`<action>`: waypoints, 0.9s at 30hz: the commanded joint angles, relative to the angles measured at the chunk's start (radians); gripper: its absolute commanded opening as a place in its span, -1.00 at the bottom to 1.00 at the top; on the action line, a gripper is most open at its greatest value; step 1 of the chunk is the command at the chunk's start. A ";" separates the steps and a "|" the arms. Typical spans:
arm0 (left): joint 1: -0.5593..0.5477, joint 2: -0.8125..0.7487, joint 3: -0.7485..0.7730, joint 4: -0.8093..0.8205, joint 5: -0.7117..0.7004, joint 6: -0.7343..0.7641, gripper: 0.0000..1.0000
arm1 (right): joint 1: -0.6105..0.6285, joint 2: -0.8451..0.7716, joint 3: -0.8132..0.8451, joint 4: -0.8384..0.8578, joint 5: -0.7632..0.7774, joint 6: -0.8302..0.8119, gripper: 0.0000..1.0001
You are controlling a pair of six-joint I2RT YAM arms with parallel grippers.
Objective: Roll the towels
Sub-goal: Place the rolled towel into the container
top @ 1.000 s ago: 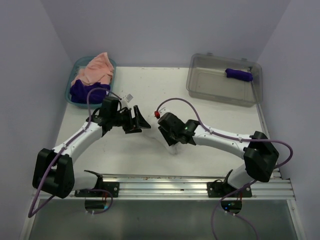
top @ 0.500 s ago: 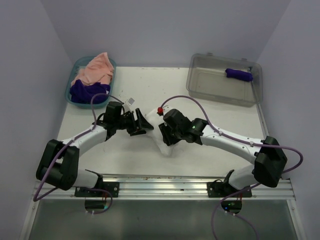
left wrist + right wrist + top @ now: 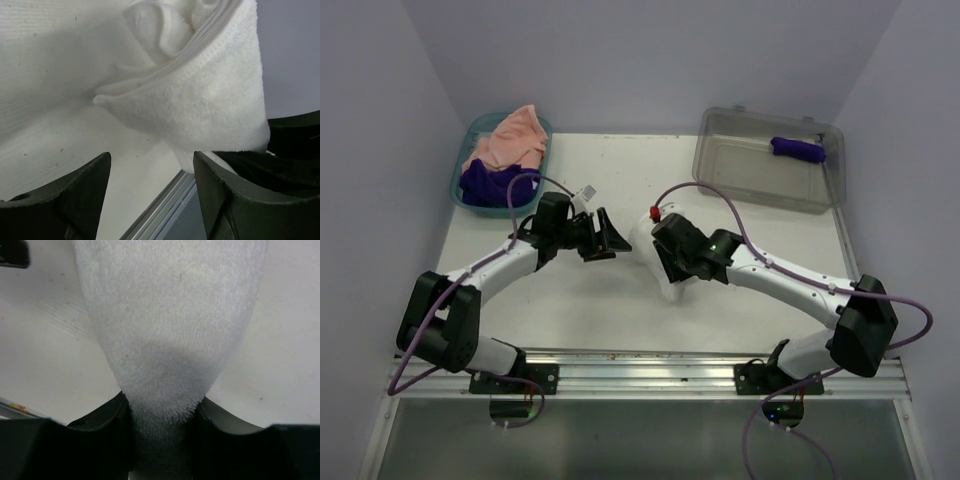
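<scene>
A white towel (image 3: 642, 240), loosely bunched, hangs from my right gripper above mid-table. In the left wrist view its folded end (image 3: 200, 95) shows layered edges just ahead of the fingers. My left gripper (image 3: 605, 236) is open and empty, its jaws apart just short of the towel (image 3: 152, 190). My right gripper (image 3: 672, 268) is shut on the other end of the white towel (image 3: 170, 315), with cloth pinched between the jaws (image 3: 162, 425). A peach-pink towel (image 3: 510, 135) and a dark purple towel (image 3: 485, 182) lie crumpled in the teal basket. A dark purple roll (image 3: 798, 149) lies in the clear grey bin.
The teal basket (image 3: 457, 192) stands at the back left corner. The clear grey bin (image 3: 750, 172) stands at the back right. An aluminium rail (image 3: 650, 365) runs along the near edge by the arm bases. Purple walls close in the left, right and back sides.
My right gripper has shifted a little to the right with the white towel still in it. My left gripper has moved slightly away from the near edge, staying open beside the towel.
</scene>
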 commanded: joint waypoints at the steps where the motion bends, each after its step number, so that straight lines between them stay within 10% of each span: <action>1: 0.009 -0.066 0.095 -0.121 -0.034 0.104 0.43 | -0.038 -0.067 0.088 -0.086 0.217 -0.016 -1.00; 15: 0.111 -0.110 0.167 -0.252 0.015 0.164 0.44 | -0.343 -0.045 0.378 -0.194 0.304 -0.093 -1.00; 27: 0.131 -0.055 0.235 -0.316 0.039 0.197 0.43 | -0.673 0.413 0.961 -0.387 0.170 0.158 -1.00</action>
